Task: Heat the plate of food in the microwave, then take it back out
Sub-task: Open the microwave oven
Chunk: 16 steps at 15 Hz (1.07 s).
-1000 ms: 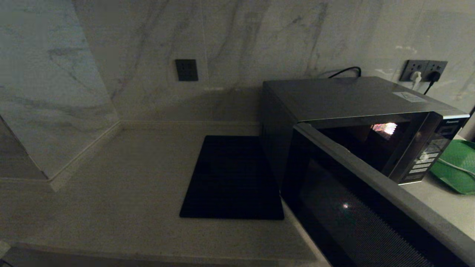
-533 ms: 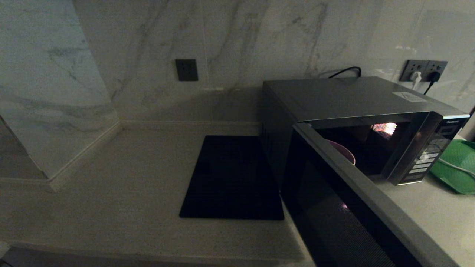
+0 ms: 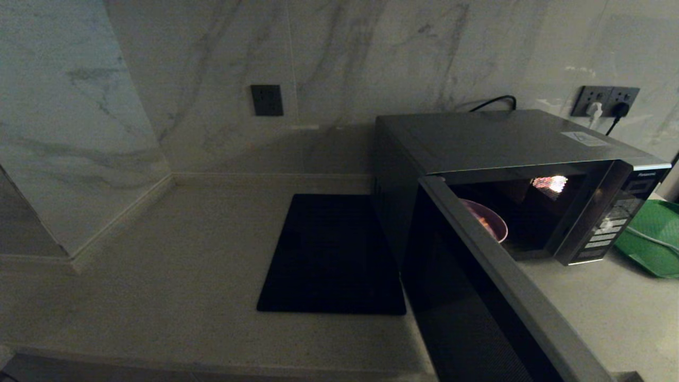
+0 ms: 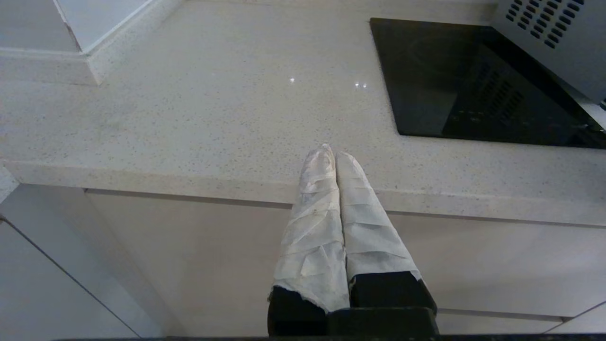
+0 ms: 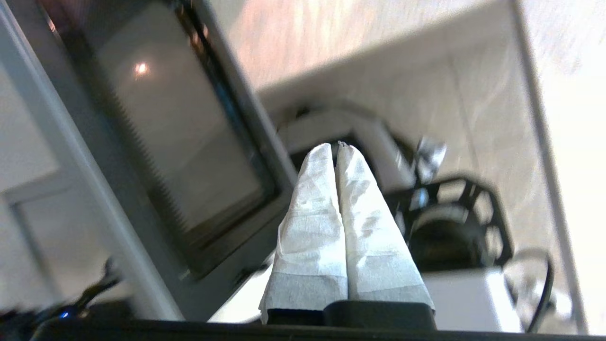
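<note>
Head view shows the plate of food sitting inside the microwave, only its lilac rim peeking past the top edge of the swung-out door. My right tool is clenched on nothing, fingers pressed flat together; in its own wrist view it sits by the door's inner face, on the same side of the door as the plate inside the oven. My left tool is also clenched and empty, parked low in front of the desk edge, well away from the oven.

My guess is the door is partway through its swing and the plate comes out next. What could go wrong: the door blocks much of the opening, so reaching in around it could knock the plate or tip the food off. A clenched tool must first open before it can take the rim.

I count one plate, one microwave, one black mat beside the oven on the desk, one green tray beyond the oven's button panel, and two tools.
</note>
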{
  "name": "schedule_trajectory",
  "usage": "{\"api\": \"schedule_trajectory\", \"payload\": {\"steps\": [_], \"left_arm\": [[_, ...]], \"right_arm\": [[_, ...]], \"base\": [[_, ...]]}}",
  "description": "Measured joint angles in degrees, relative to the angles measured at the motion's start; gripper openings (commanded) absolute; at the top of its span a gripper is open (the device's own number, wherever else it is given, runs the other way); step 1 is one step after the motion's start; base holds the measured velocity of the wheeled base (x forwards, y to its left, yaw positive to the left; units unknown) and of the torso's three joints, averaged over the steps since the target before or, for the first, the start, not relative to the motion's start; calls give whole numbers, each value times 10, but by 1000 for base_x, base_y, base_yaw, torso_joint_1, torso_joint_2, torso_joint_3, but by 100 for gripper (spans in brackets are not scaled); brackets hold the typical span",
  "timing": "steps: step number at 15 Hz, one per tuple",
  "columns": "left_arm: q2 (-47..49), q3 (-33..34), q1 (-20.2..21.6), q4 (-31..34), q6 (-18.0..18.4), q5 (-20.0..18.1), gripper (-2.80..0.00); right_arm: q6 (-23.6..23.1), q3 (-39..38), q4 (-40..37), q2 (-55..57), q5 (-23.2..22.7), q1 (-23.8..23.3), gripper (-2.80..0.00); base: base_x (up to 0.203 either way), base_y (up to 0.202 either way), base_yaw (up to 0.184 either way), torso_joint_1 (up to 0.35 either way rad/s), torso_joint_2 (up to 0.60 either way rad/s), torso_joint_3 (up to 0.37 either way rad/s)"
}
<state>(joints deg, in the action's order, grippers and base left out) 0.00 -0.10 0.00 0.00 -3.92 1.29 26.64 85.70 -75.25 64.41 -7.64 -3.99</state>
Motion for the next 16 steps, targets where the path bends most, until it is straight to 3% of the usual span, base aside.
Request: {"api": "schedule_trajectory", "payload": {"steps": [4, 6, 12, 14, 16], "left_arm": [[0, 0, 0, 0, 0, 0, -280], [0, 0, 0, 0, 0, 0, -280], [0, 0, 0, 0, 0, 0, -280], [0, 0, 0, 0, 0, 0, -280], [0, 0, 0, 0, 0, 0, -280]], "right_arm": [[-69, -141, 181, -64, 46, 0, -280], [-79, -183, 291, -69, 77, -1, -280], [-4, -187, 440, 33, 236, -10, -280], [14, -172, 448, 82, 251, -15, -280], [47, -166, 450, 130, 220, -17, -280]], "base": [[0, 0, 0, 0, 0, 0], [0, 0, 0, 0, 0, 0], [0, 0, 0, 0, 0, 0], [0, 0, 0, 0, 0, 0], [0, 0, 0, 0, 0, 0]]}}
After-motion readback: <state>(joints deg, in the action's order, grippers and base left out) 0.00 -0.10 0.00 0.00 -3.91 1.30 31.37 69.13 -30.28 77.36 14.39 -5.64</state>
